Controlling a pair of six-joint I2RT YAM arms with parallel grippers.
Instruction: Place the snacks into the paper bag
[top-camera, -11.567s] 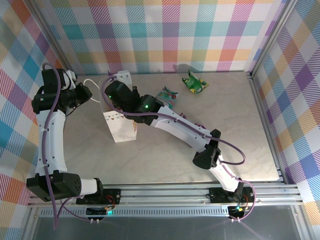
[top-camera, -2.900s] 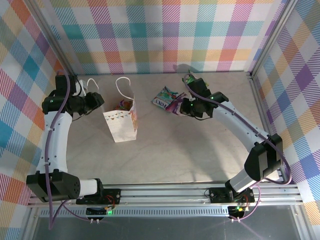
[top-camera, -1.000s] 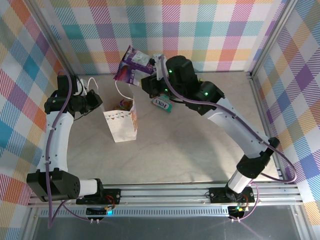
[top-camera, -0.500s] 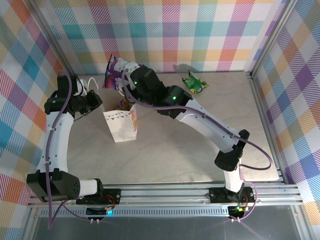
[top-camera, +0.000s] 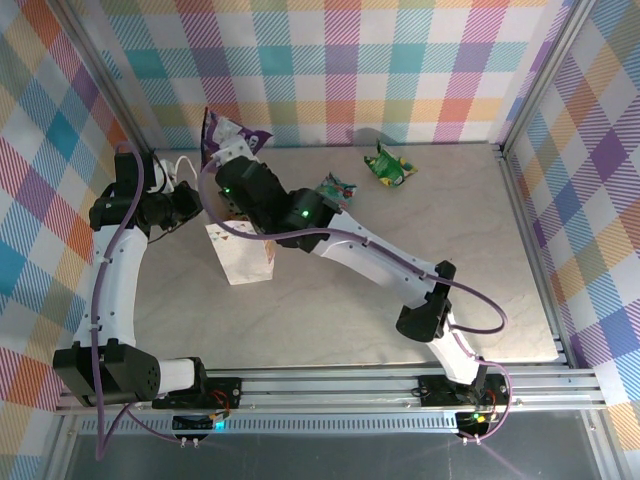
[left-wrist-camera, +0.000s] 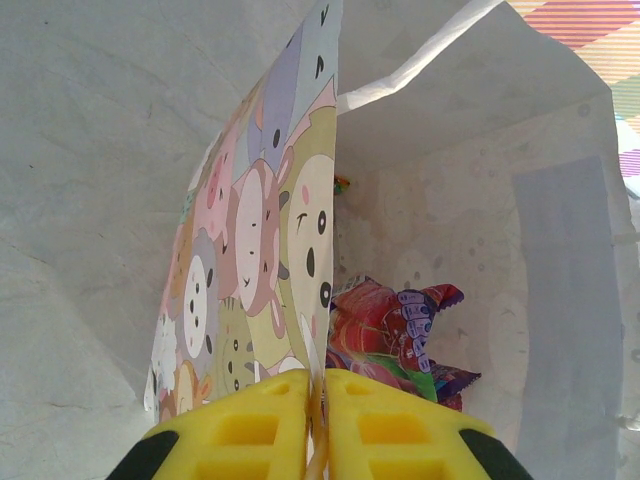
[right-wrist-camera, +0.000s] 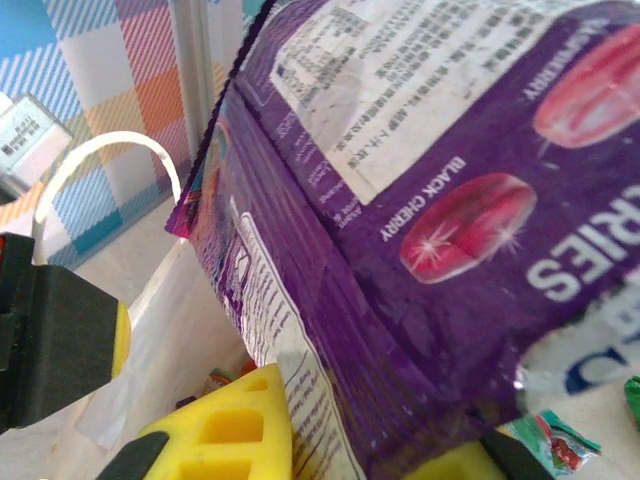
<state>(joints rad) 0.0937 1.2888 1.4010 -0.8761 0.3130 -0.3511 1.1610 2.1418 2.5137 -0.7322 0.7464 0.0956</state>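
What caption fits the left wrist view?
Left gripper pinches the paper bag by its printed wall, holding it open over snack packets already inside.

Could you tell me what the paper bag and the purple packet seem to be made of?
The paper bag looks like thin matte paper: white, faintly creased inside, printed outside. The purple packet looks like smooth printed film, plastic or foil, judging by its slight sheen and sharp folds.
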